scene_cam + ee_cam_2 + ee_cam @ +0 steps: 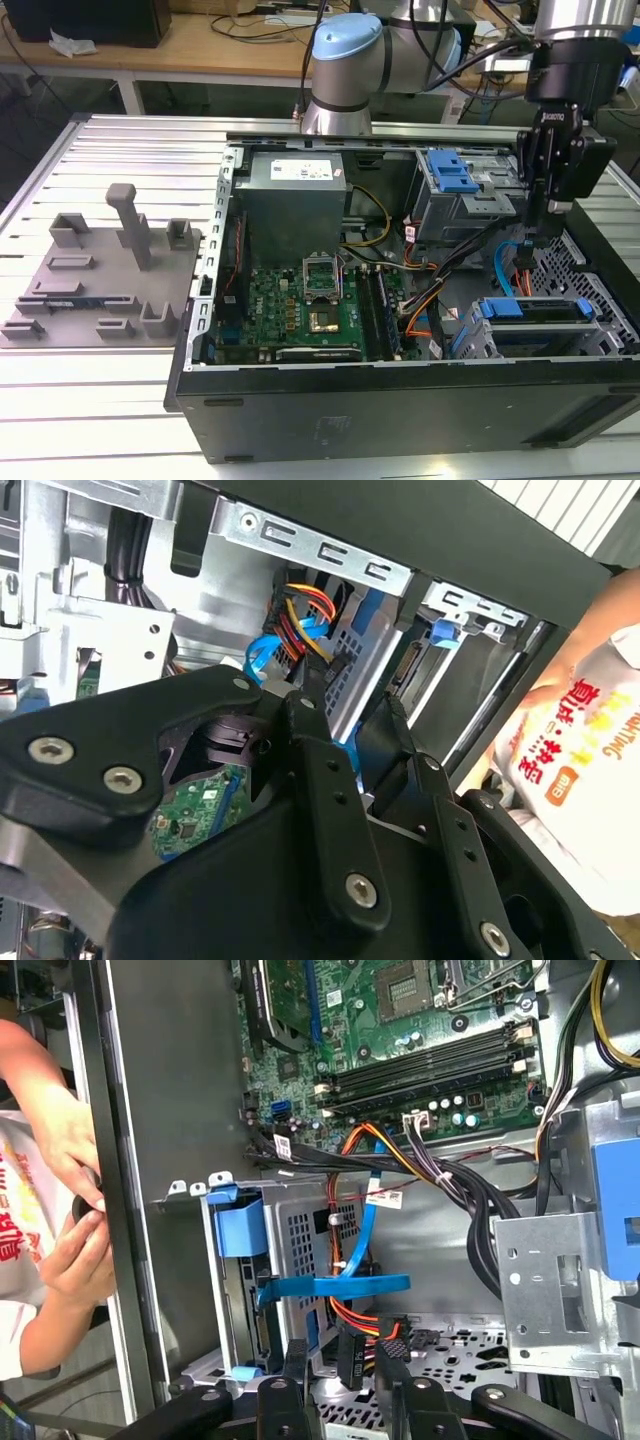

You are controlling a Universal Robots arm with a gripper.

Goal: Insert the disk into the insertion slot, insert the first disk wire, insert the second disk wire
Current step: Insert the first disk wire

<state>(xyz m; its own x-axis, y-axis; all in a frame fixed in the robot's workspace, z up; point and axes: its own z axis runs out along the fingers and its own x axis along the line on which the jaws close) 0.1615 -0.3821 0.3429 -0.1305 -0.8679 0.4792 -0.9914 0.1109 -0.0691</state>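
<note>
Open PC case point(400, 400) lies on its side on a slatted table point(60, 420). The disk point(535, 309) is already in the insertion slot point(472, 338), at the case's corner on the exterior view's right, with its blue carrier showing at the bay mouth. In the first wrist view the disk point(245, 1300) sits in the perforated cage point(300, 1225), blue handle end toward the case wall. The gripper point(545, 212) hangs inside the case above the space between the slot and the taller cage with the blue latch point(455, 175). Its fingers point(295, 1365) are spread apart in both wrist views and clamp nothing. A black power connector point(355, 1335) with red, orange and yellow wires lies between the tips of the gripper point(345, 1360); can't tell if it touches them. A blue flat cable point(340, 1285) crosses the cage and one end reaches the disk's edge; can't tell if it's seated. The second wrist view shows the gripper point(347, 705) aimed at the same wire bundle point(300, 610). A person's hands point(75, 1250) rest at the outer case wall. The motherboard point(320, 300) is mid-case and a grey fixture plate point(100, 270) lies on the exterior view's left.
</note>
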